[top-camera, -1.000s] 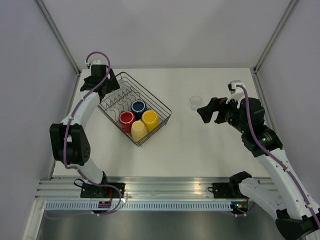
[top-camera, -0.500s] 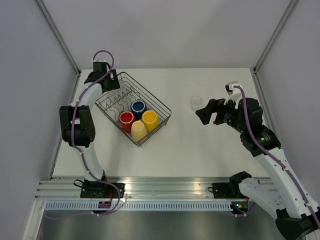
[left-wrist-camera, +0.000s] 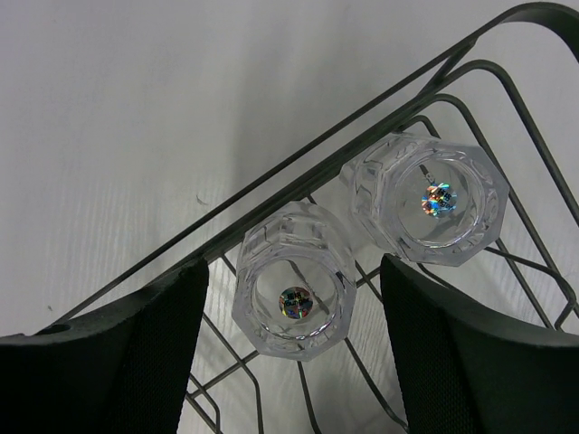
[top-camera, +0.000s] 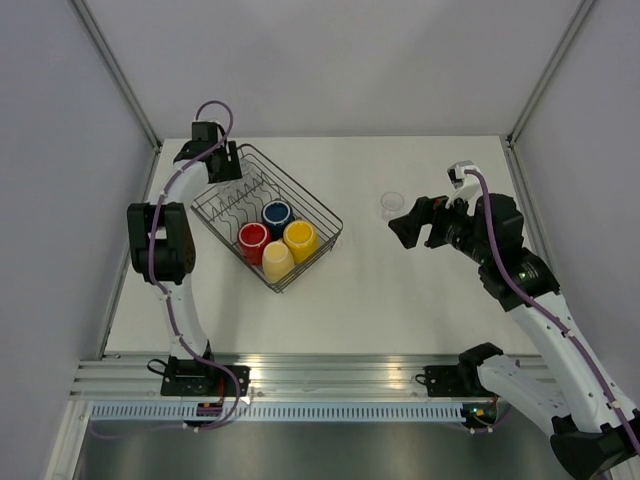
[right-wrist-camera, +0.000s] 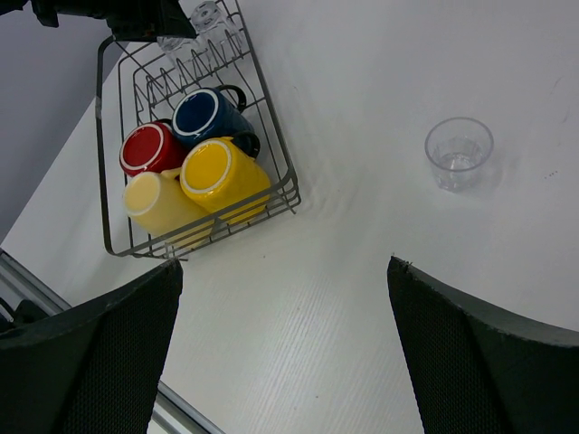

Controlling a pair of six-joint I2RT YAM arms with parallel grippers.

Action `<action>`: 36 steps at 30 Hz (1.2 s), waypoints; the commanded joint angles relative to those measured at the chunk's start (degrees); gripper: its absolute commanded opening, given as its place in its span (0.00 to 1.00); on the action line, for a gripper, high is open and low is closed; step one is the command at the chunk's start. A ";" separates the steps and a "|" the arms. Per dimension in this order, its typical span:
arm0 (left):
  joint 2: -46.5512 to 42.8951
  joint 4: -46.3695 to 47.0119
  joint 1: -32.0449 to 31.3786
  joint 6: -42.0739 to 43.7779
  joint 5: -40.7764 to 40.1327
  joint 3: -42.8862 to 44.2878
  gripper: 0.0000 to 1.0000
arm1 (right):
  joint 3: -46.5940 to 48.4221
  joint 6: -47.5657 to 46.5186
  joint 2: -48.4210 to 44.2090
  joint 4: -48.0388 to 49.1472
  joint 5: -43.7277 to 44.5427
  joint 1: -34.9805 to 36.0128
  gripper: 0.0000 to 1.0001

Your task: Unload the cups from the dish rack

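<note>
Fingers of the left pincer (left-wrist-camera: pixel 291 271), cut off by the frame, spread wide either side of a tumbler (left-wrist-camera: pixel 294 303) in the dish rack (top-camera: pixel 300 186) corner, gripping nothing. Mugs (right-wrist-camera: pixel 217 172) crowd its near end. Over open bench (top-camera: pixel 400 290), the right pincer (right-wrist-camera: pixel 285 264) gapes empty near a lone tumbler (right-wrist-camera: pixel 460 152).

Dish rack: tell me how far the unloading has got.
Done: one clear glass tumbler stands on the white table. In hand: nothing gripped; the open left gripper hovers over two clear tumblers in the dark wire dish rack. Left: those plus the red mug, dark blue mug, orange-yellow mug and cream mug.
</note>
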 commanded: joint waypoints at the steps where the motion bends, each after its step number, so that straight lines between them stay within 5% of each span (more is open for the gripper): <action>1: 1.17 -0.29 0.03 0.80 1.23 1.16 0.80 | 0.33 -0.66 0.07 2.06 -1.37 -0.03 0.98; 5: 1.78 -0.38 0.03 0.28 1.32 0.90 0.78 | 0.16 -0.66 -0.19 2.06 -1.46 -0.03 0.98; 12: 2.31 -0.82 0.03 -0.16 1.58 1.07 0.60 | 0.07 -0.84 -0.37 2.06 -1.64 -0.03 0.98; 20: -1.20 -1.70 -0.06 -0.69 1.06 1.16 0.09 | 0.15 -0.84 -0.80 1.97 -1.90 -0.03 0.98; 22: -2.43 -1.96 -0.06 -1.04 0.88 1.33 0.04 | 0.07 -0.66 -0.81 1.88 -1.90 0.06 0.98; 32: -11.75 -4.77 0.03 -1.57 1.32 2.65 0.02 | 0.51 -0.40 -0.81 1.88 -2.52 -0.03 0.98; 36: -16.05 -6.01 -0.06 -3.41 7.44 3.45 0.02 | 0.24 0.30 -0.72 2.93 -4.00 -0.12 0.98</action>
